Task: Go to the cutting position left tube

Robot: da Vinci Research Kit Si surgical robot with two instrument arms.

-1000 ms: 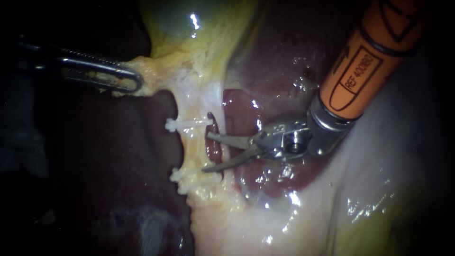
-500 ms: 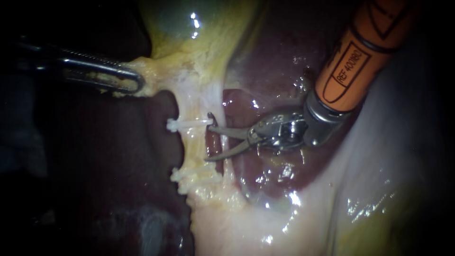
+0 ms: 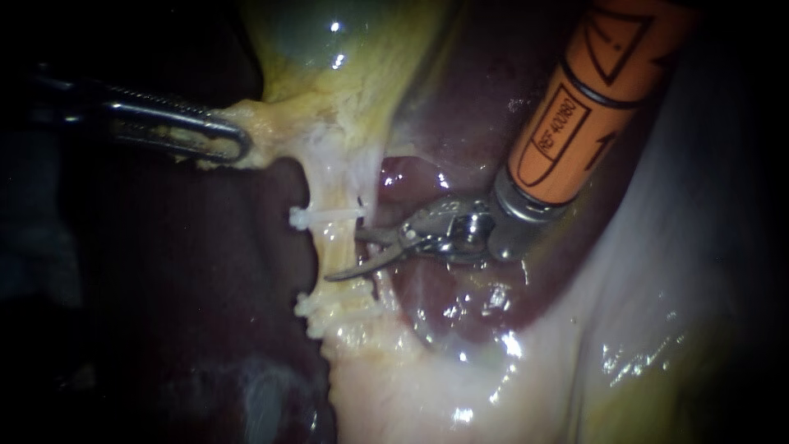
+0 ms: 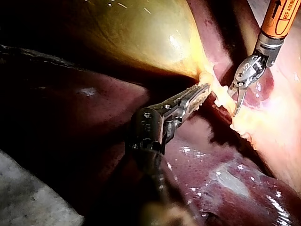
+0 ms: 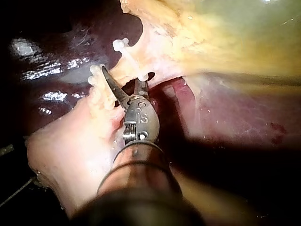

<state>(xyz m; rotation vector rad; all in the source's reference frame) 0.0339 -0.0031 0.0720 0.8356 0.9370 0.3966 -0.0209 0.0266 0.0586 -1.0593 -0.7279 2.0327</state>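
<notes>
R instrument (image 3: 345,255): blades spread, gripping nothing. The pale tube (image 3: 330,244) sits btwn them, lower blade tip over it, just short of its far side. One white clip (image 3: 325,216) is just beside the upper blade, more clips (image 3: 329,306) near the lower one. L instrument (image 3: 237,141): jaws clamped on yellowish tissue at the gallbladder (image 3: 329,49) edge, well apart from R blades. Liver (image 3: 460,107) lies behind R shaft.
</notes>
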